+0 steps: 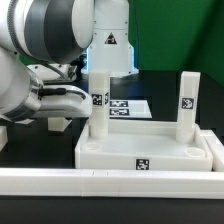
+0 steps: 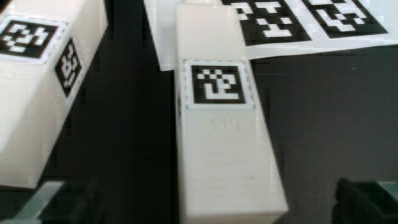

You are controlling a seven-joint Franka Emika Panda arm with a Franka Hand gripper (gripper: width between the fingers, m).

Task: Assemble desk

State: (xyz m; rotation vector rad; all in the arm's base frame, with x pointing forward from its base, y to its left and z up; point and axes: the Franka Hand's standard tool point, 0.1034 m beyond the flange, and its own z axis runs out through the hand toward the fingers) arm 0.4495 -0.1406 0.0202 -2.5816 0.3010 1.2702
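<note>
The desk top point(image 1: 150, 152) lies on the black table with its raised rim up. Two white legs stand upright in its far corners, one point(image 1: 99, 100) on the exterior view's left and one point(image 1: 188, 100) on its right. In the wrist view a third tagged leg point(image 2: 222, 110) lies flat on the table. My gripper point(image 2: 214, 205) is open, and its dark fingertips point(image 2: 365, 200) sit apart on either side of this leg's near end, not touching it. A second white tagged piece point(image 2: 36, 80) lies alongside that leg. In the exterior view the arm partly hides both.
The marker board point(image 1: 126, 106) lies flat behind the desk top and also shows in the wrist view point(image 2: 294, 20) past the lying leg. A long white rail point(image 1: 110, 182) edges the table in front. The bulky arm point(image 1: 40, 60) fills the exterior view's left.
</note>
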